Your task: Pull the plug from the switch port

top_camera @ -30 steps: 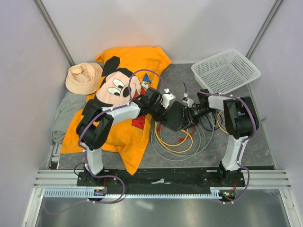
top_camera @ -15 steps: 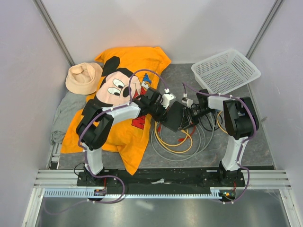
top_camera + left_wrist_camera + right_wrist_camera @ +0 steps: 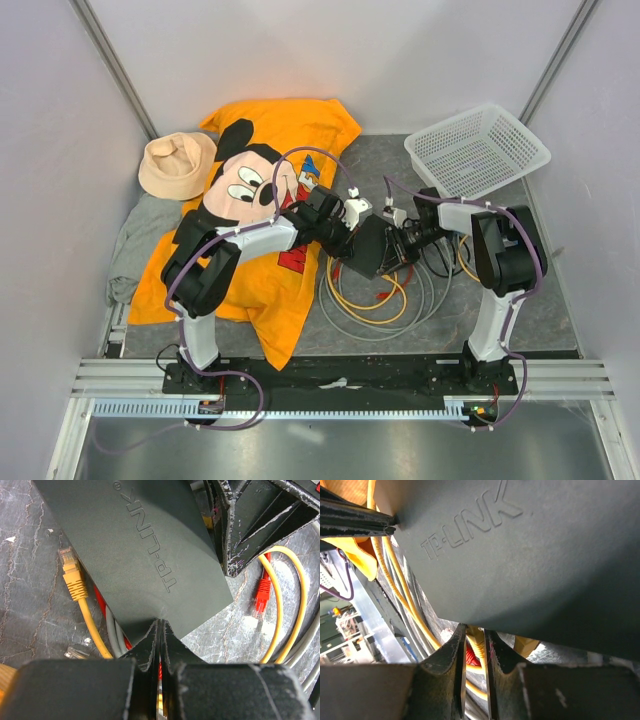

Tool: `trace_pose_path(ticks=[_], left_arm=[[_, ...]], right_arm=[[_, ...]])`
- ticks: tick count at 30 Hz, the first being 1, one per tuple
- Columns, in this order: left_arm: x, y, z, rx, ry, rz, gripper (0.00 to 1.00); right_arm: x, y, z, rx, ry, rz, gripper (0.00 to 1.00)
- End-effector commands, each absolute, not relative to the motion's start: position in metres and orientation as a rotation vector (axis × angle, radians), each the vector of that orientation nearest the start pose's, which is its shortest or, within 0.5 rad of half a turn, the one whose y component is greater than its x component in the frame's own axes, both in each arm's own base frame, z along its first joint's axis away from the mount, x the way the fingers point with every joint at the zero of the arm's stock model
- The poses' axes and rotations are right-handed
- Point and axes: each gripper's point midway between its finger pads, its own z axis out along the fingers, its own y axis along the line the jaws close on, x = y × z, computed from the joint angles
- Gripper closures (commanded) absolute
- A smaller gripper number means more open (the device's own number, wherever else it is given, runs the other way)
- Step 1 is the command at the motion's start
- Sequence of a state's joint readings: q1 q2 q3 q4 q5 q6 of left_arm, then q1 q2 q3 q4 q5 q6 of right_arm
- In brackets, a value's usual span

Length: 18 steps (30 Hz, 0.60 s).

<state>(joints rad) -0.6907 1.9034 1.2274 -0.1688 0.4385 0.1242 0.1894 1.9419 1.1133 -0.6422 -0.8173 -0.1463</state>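
The switch (image 3: 378,247) is a flat matte-black box lying on the grey mat between my two grippers; it fills the left wrist view (image 3: 145,545) and the right wrist view (image 3: 530,555). My left gripper (image 3: 160,622) is shut, and its tips press against the switch's near edge (image 3: 347,240). From the other side, my right gripper (image 3: 472,628) is shut on a yellow plug (image 3: 478,639) that enters the switch's long edge. A second yellow plug (image 3: 527,644) sits in a port beside it. The right fingers (image 3: 250,525) also show in the left wrist view.
Loose yellow (image 3: 70,575) and red (image 3: 261,597) plugs lie on the mat, with coils of yellow and grey cable (image 3: 380,300) under the switch. A white mesh basket (image 3: 477,150) stands at the back right. An orange shirt (image 3: 265,200), a beige hat (image 3: 177,165) and a grey cloth (image 3: 135,240) lie to the left.
My right gripper's jaws have closed in on the yellow plug. Both arms and the switch have hardly moved.
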Motion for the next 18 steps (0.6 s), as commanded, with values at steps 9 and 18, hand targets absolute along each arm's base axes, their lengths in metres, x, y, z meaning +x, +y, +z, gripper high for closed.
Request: trace_pose_path(ticks=[9,18], left_arm=[[0.307,-0.331,0.024,1.158,2.273,-0.697,0.99],[0.308,-0.337,0.026,1.162,2.261,-0.705,0.98]], right_arm=[[0.276,0.156,-0.014,-0.577,2.865,0.952,0.92],[0.310,0.158,0.000,-0.546,2.786,0.928,0.95]])
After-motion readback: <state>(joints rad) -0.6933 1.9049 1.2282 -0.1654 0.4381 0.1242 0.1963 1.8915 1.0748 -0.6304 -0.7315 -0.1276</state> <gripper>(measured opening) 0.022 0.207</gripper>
